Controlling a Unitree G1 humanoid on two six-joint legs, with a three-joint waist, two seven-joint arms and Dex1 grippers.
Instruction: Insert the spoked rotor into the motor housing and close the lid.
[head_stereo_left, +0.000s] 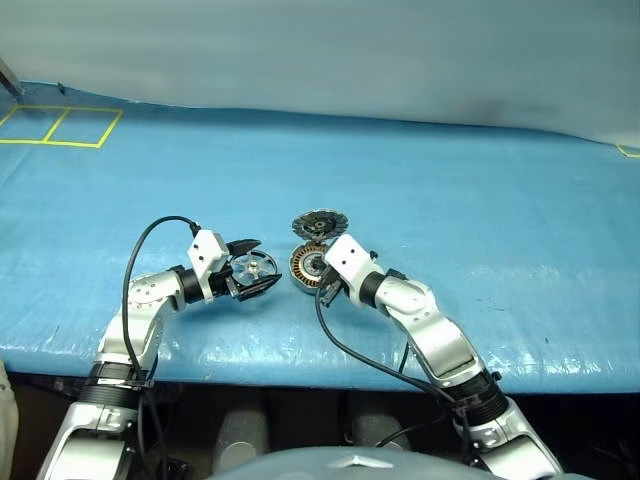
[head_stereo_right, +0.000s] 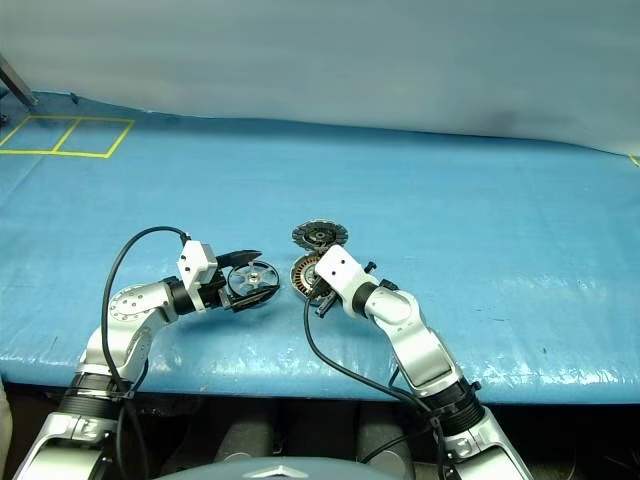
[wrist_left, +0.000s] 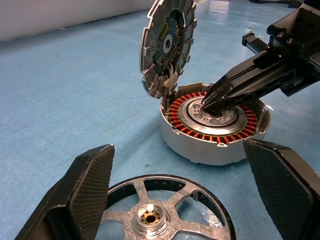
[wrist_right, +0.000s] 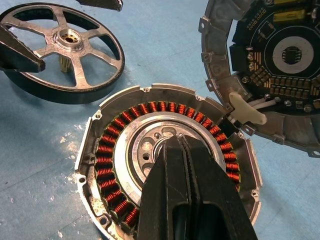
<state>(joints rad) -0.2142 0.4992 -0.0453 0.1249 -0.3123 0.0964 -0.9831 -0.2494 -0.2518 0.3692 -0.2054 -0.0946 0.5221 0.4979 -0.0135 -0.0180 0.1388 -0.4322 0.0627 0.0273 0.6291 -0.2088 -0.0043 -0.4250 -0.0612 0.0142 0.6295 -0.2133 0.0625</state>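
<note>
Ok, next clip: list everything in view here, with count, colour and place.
Round silver motor housing with copper-orange windings: one, on the blue table cover, centre.
Round finned lid with dark inner face: one, tilted open at the housing's rim.
Flat silver spoked rotor with dark rim: one, beside the housing, to its left.
Blue table cover: one.
Yellow tape squares: far left corner.
Left claw: open, straddling the rotor.
Right claw: shut, tips on the housing's hub.
</note>
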